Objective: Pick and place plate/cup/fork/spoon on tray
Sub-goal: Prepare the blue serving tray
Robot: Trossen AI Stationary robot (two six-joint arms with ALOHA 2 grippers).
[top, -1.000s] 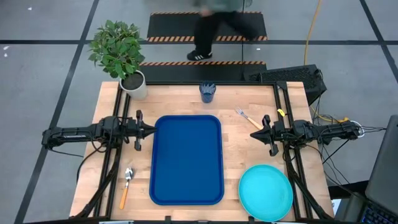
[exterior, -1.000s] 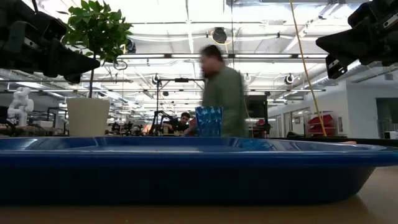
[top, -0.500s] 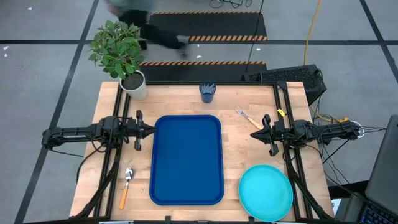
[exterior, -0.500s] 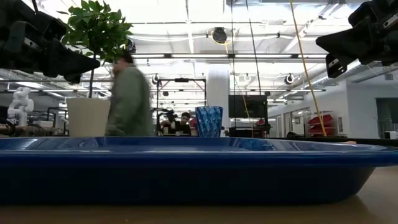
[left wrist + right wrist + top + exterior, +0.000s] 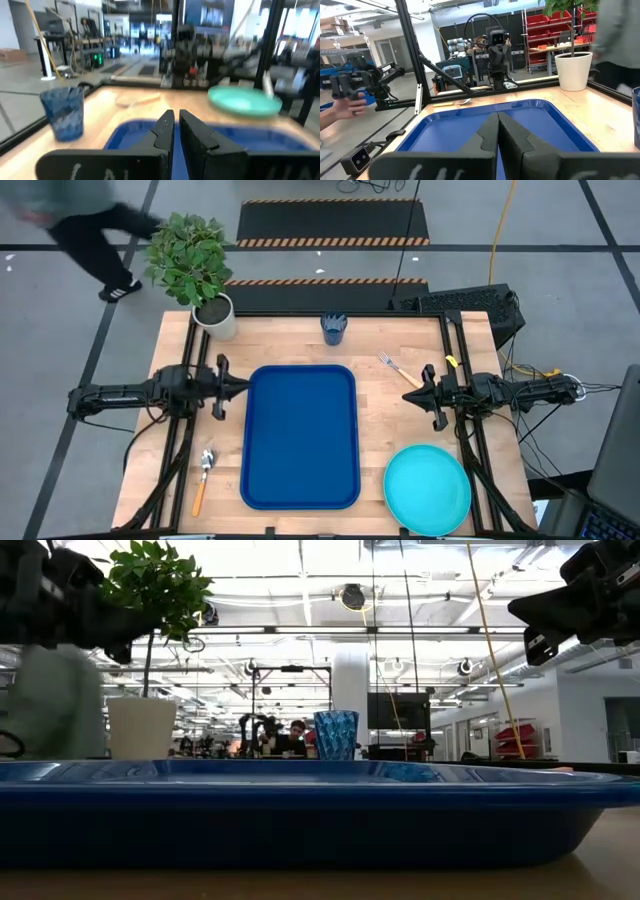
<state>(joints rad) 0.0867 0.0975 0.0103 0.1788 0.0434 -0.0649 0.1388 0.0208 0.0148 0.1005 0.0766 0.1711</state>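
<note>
Tray (image 5: 300, 436) is lying empty at the middle of the surface (image 5: 390, 405), with plate (image 5: 428, 489) sitting at the near right corner, cup (image 5: 334, 329) standing at the far edge, fork (image 5: 397, 369) lying just right of the tray and spoon (image 5: 203, 478) lying near left. Left tool (image 5: 238, 388) and right tool (image 5: 411, 396) are hovering at the tray's two long sides, both shut and holding nothing. A person (image 5: 80, 230) is moving, having crossed the floor behind from right to left, while the left arm is starting to move and the right arm is staying put, so the task is judged only just begun.

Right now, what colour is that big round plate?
Bright turquoise; the plate shows best in the high view.
</note>
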